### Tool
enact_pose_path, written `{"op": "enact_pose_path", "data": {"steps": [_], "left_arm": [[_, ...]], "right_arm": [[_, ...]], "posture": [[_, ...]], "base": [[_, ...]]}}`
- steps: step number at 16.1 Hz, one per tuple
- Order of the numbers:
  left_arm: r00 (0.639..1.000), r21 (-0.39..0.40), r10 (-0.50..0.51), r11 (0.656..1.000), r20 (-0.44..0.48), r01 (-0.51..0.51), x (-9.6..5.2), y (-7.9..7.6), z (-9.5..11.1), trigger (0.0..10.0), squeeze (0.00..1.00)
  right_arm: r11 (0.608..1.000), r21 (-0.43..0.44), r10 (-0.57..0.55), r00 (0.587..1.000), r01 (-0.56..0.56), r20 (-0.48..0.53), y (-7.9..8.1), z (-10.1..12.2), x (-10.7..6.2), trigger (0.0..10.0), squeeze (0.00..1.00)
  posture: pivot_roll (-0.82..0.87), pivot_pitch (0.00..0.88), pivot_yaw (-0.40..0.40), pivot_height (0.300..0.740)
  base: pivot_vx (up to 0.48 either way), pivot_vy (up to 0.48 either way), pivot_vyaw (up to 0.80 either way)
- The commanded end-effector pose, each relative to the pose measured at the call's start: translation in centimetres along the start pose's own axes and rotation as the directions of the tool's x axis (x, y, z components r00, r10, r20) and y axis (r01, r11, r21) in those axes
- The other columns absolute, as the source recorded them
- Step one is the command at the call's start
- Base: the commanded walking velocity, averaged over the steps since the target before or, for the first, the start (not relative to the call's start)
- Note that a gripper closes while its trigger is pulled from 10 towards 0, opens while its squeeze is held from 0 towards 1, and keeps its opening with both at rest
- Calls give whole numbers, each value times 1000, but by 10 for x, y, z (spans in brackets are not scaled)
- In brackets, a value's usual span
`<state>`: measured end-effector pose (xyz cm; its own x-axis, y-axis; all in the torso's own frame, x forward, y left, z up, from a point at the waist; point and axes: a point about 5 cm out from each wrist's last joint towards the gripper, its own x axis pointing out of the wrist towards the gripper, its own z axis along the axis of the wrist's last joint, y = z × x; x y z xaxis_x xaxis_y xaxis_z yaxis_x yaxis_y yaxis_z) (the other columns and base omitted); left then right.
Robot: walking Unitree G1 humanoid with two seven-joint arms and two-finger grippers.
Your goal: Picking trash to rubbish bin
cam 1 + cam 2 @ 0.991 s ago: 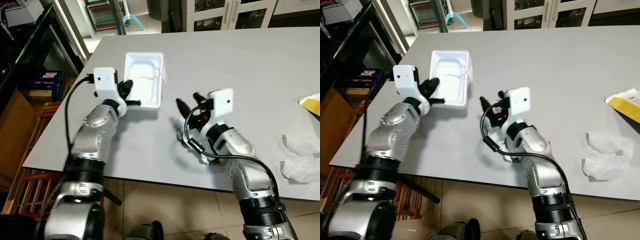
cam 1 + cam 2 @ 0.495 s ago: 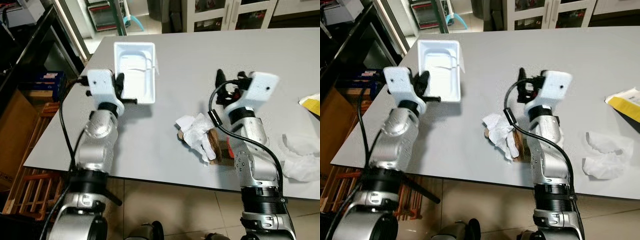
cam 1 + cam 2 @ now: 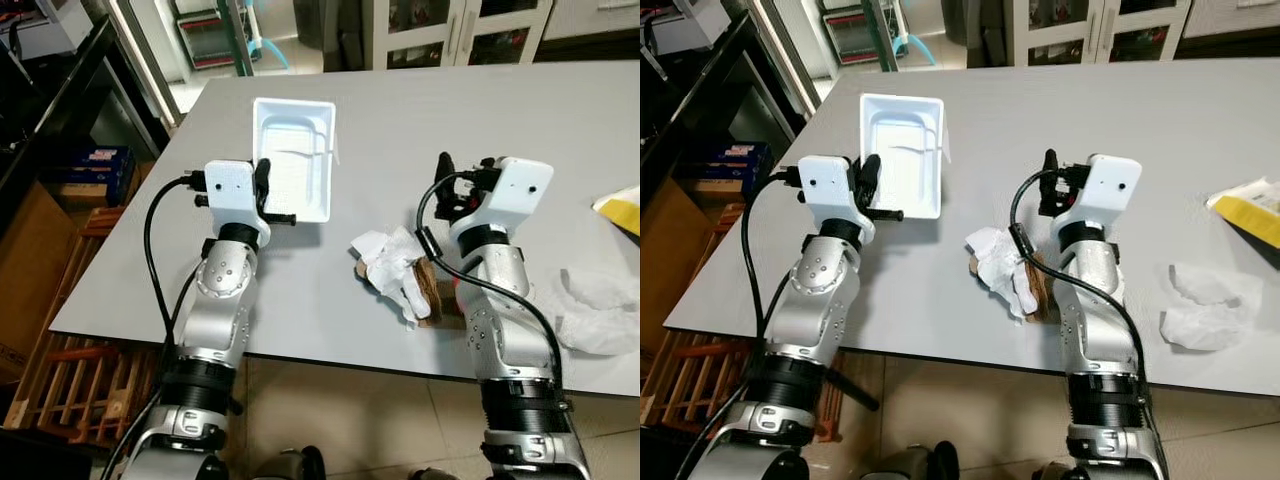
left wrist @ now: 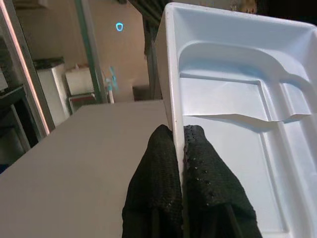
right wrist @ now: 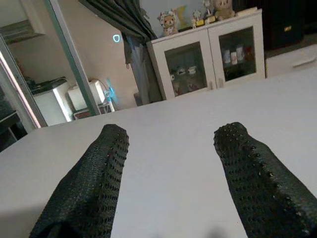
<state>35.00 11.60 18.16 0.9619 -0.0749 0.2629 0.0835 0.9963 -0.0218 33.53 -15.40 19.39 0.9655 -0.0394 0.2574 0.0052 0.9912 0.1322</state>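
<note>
A white foam tray [image 3: 293, 155] is at the table's left side, tilted up. My left gripper [image 3: 265, 190] is shut on its left rim; in the left wrist view the two fingers [image 4: 163, 163] pinch the tray's thin wall [image 4: 171, 89]. A clump of crumpled white tissue [image 3: 390, 262] with a piece of brown cardboard [image 3: 432, 292] lies near the front edge. My right gripper [image 3: 448, 185] is raised just behind and right of that clump. It is open with nothing between its fingers [image 5: 247, 168].
More crumpled white tissue [image 3: 600, 310] and a yellow packet [image 3: 625, 208] lie at the table's right. The grey table [image 3: 520, 110] extends far back to a glass-door cabinet [image 3: 450, 25]. A black shelf [image 3: 60, 90] and wooden crate [image 3: 60, 395] stand left of the table.
My right gripper has lifted off the tissue and cardboard clump and now points up and away. The left gripper has turned more upright, still holding the tray.
</note>
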Motion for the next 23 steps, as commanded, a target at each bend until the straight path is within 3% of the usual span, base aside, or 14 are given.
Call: {"op": "enact_pose_path", "data": {"steps": [1,13,17,23], "left_arm": [[1000,3,28,1000,8,-28,1,3,0,10000,0],[997,10,-83,997,4,83,2,-36,-7,10000,0],[994,-27,-113,993,-2,113,3,-50,-9,10000,0],[993,-41,-117,992,5,117,5,-53,-10,10000,0]], "right_arm": [[1000,-1,24,1000,-24,-4,6,1,2,10000,0],[993,1,117,993,-117,-31,16,-1,16,10000,0],[990,-5,138,990,-138,-37,16,-1,20,10000,0],[985,21,171,984,-171,-42,27,-5,21,10000,0]], "posture": [[-68,81,112,740],[-24,40,21,740],[-5,26,-5,740],[13,22,-14,740]], "base": [[0,0,0],[0,0,0],[0,0,0],[0,0,0]]}}
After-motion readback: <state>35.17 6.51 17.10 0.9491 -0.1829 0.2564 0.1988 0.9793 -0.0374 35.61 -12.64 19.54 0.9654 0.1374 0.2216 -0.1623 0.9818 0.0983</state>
